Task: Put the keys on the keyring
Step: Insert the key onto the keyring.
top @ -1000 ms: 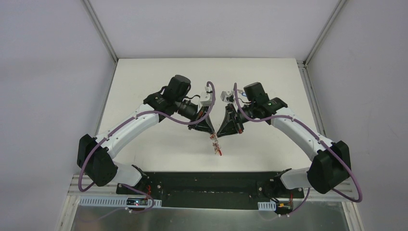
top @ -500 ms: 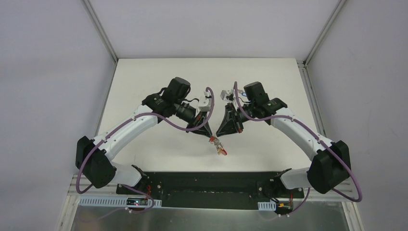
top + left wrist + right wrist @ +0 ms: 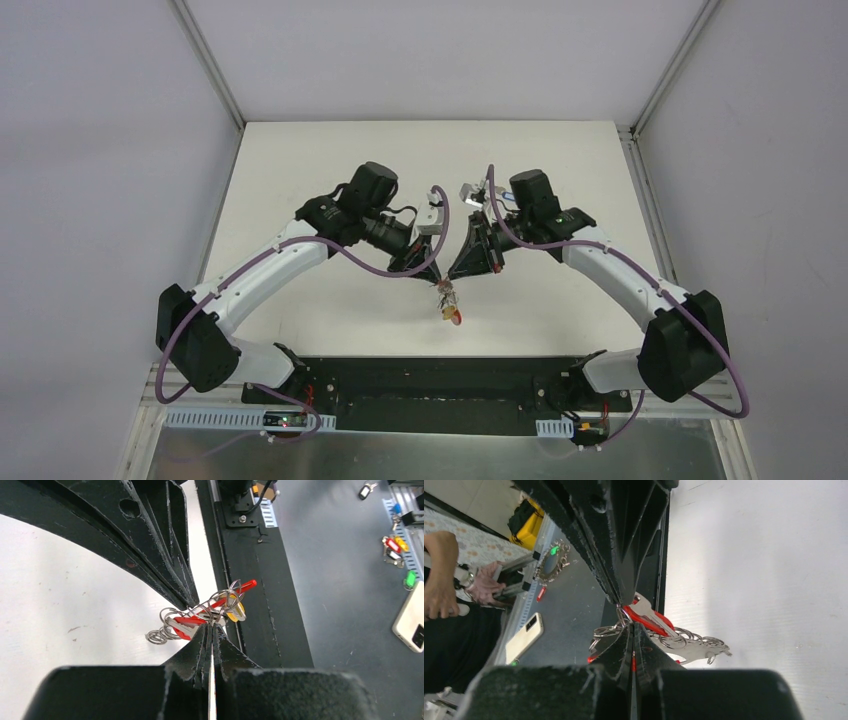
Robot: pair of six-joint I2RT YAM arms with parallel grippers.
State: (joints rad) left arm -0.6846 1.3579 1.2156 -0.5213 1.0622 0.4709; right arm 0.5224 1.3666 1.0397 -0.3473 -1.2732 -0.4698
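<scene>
Shows left gripper (image 3: 436, 281) and right gripper (image 3: 452, 278) meeting tip to tip over the near middle of the white table (image 3: 560, 170). Finds both clenched, jaws pressed flat together, on the keyring (image 3: 244, 586) caught between the two sets of fingertips. Leaves unclear which strand each one pinches. Has the keyring's red half slanting out just past the left fingertips, with wire loops (image 3: 157, 637) curling off the other side. Puts the keys (image 3: 235, 611) right against the pinch: a yellow tag beside the red bar, a red tag close by, the whole bunch trailing from the tips toward the arms' bases in the overhead view.
</scene>
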